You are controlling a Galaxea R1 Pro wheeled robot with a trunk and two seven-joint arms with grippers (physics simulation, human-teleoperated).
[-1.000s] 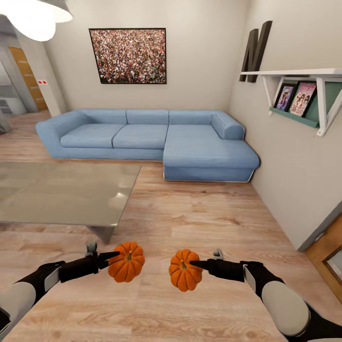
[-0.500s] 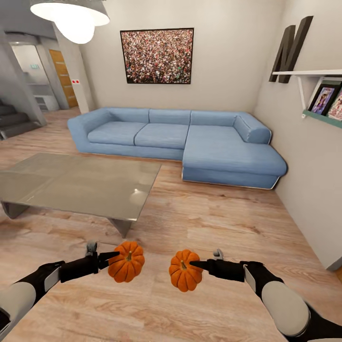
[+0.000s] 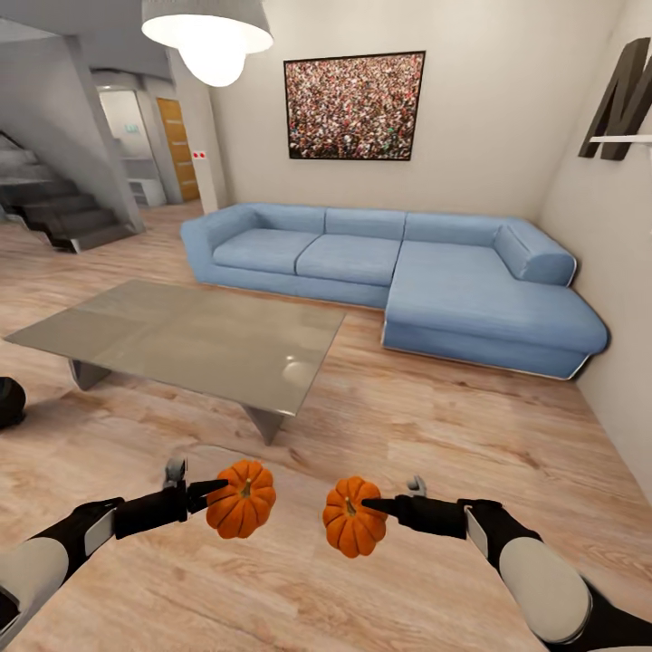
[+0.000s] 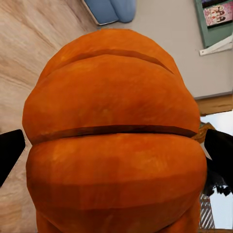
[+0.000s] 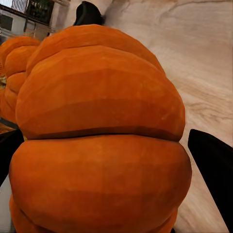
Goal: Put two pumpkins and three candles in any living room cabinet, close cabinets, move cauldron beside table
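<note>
1. The left fingers [image 3: 201, 496] pinch the left pumpkin [image 3: 241, 499]; in the left wrist view that pumpkin [image 4: 116, 141] bulges between the two dark finger pads [image 4: 9, 153], one on each flank.
2. The right fingers [image 3: 376, 505] pinch the right pumpkin [image 3: 354, 517]; in the right wrist view it [image 5: 99, 141] sits squeezed between the black pads [image 5: 213, 167].
3. The two pumpkins hang above the wooden floor [image 3: 426, 435], stems up, near each other but apart, between the two sets of fingers.
4. Beyond the left fingers stands the glass-topped bench [image 3: 195, 340], well apart from both pumpkins.
5. A rounded black shape [image 3: 9, 402] shows on the floor far out past the left fingers, cut by the edge; whether it is the cauldron I cannot tell.
6. Further beyond the fingers sits a blue corner sofa [image 3: 398, 276].
</note>
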